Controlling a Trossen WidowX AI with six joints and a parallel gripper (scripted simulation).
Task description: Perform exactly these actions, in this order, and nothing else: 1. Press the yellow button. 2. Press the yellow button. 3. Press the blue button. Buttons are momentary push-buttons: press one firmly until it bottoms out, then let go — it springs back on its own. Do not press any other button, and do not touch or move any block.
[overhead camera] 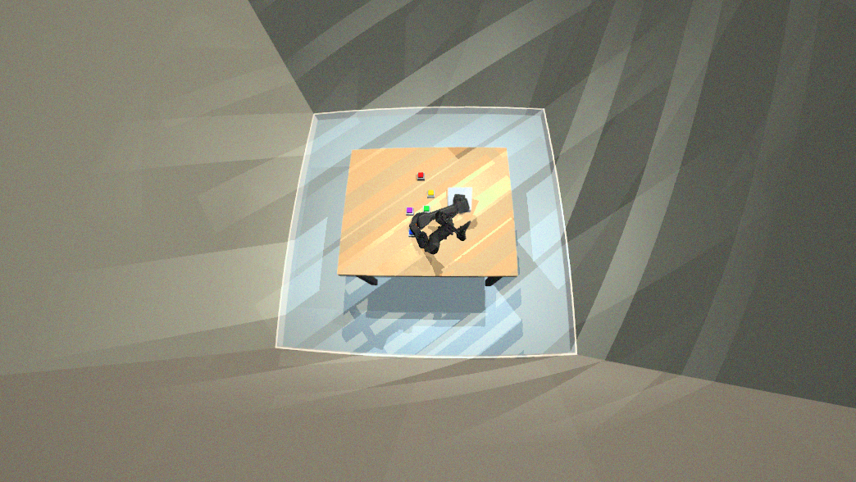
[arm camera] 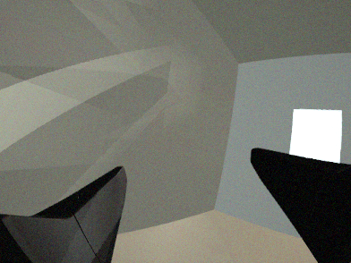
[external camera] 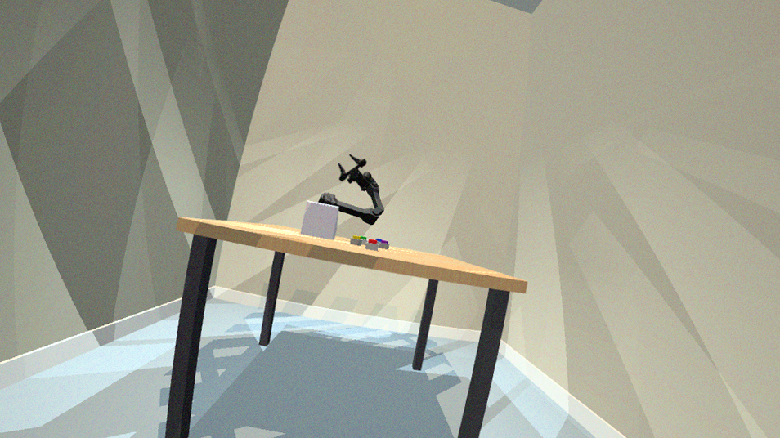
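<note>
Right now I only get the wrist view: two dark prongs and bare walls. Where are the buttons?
Observer: Below you. The gripper is raised high above the table, open and tilted upward, away from the buttons.
Operator: Is the yellow one easy to spot?
Observer: Yes. The yellow button sits in the open, between the red button and the green button.
Operator: And blue?
Observer: In the top view the blue button only peeks out from under the arm, mostly hidden.
</note>
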